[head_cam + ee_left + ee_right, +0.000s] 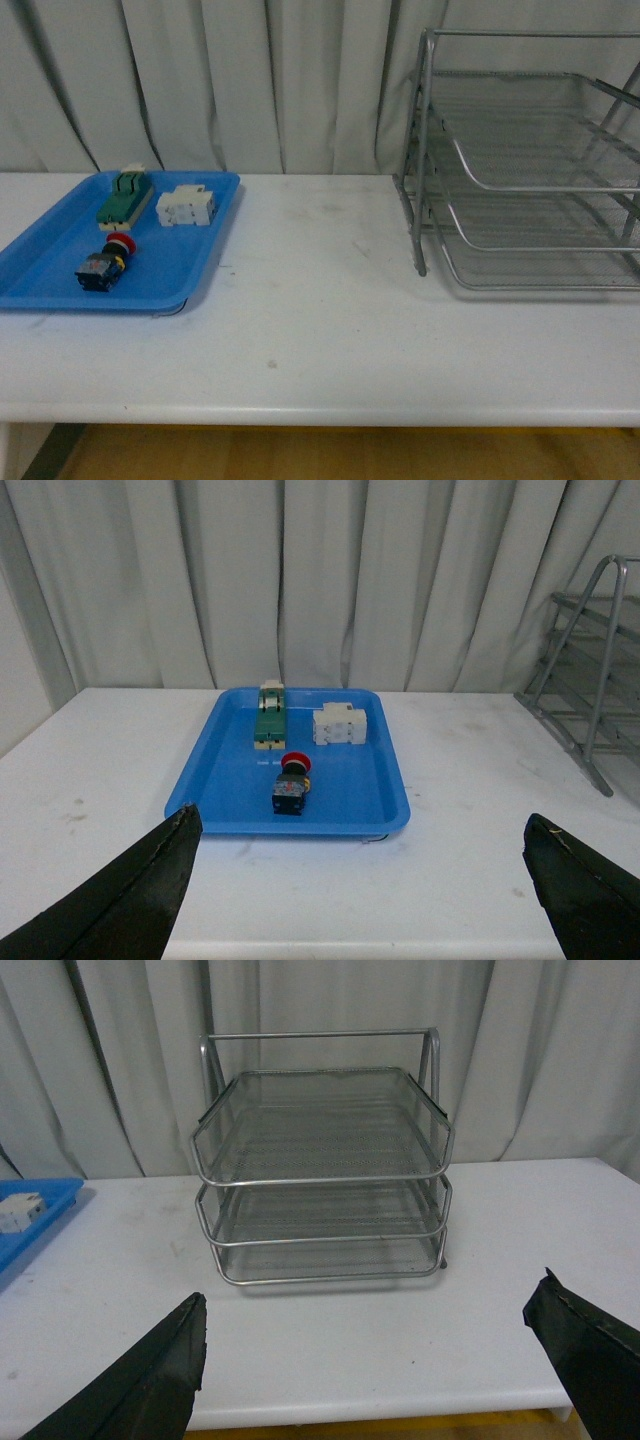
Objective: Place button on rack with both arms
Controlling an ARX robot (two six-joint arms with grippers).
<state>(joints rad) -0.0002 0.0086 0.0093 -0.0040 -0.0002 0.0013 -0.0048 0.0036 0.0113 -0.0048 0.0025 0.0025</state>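
The button lies on its side in the blue tray, red cap toward the back, black body toward the front. It also shows in the left wrist view. The silver wire rack stands at the right of the table; it fills the right wrist view. My left gripper is open and empty, held back from the tray near the table's front edge. My right gripper is open and empty, facing the rack from the front edge. Neither arm shows in the front view.
A green-topped block and a white block lie at the back of the tray. White curtains hang behind the white table. The rack's edge shows in the left wrist view; the tray's corner shows in the right wrist view.
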